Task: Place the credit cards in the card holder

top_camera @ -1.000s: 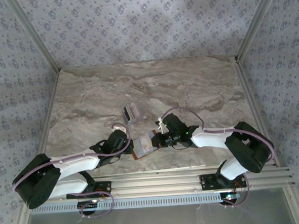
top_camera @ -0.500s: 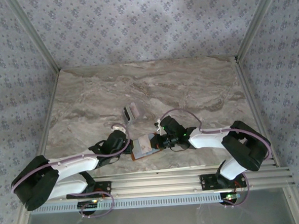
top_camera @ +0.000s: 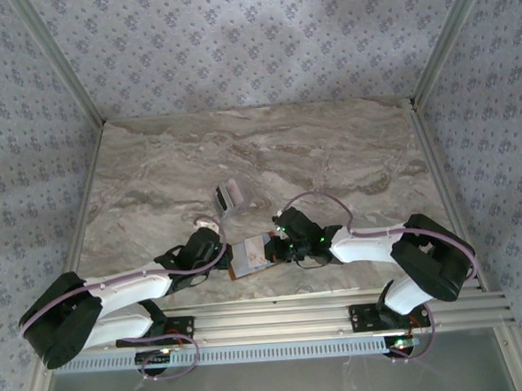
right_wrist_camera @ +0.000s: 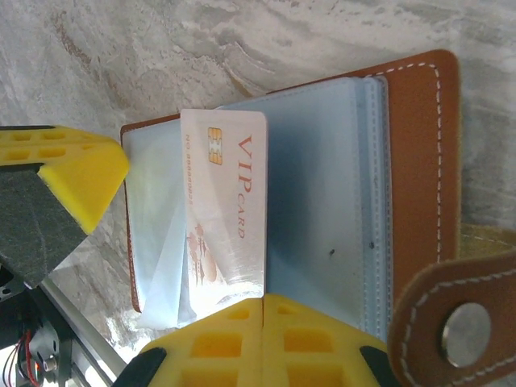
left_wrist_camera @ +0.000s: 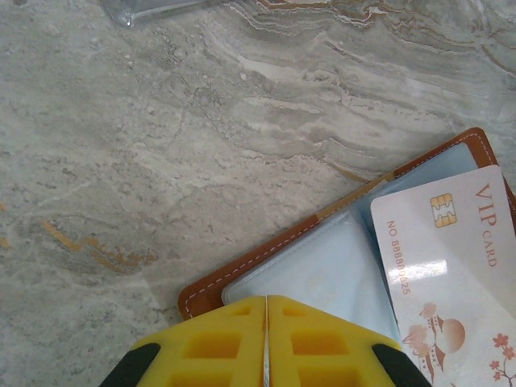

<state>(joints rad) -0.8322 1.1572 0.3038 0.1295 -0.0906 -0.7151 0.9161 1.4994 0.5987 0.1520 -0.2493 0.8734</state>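
Our right gripper (right_wrist_camera: pixel 264 310) has its 2 yellow fingers closed flat on the near end of 1 VIP card (right_wrist_camera: pixel 226 201). Holding that end leaves the far end free to slide. The card lies over the clear sleeves (right_wrist_camera: pixel 314 185) of the card holder (right_wrist_camera: pixel 411 161), which is spread open on the table (top_camera: pixel 329 147) with its clasp tab (right_wrist_camera: pixel 459 322) flopped aside. Our left gripper (left_wrist_camera: pixel 266 310), fingers likewise pressed together, bears on the holder's opposite edge. We judge this pins it against the push, but we cannot tell whether it pinches a sleeve. The other credit cards (top_camera: pixel 230 196) wait well apart, farther up the table.
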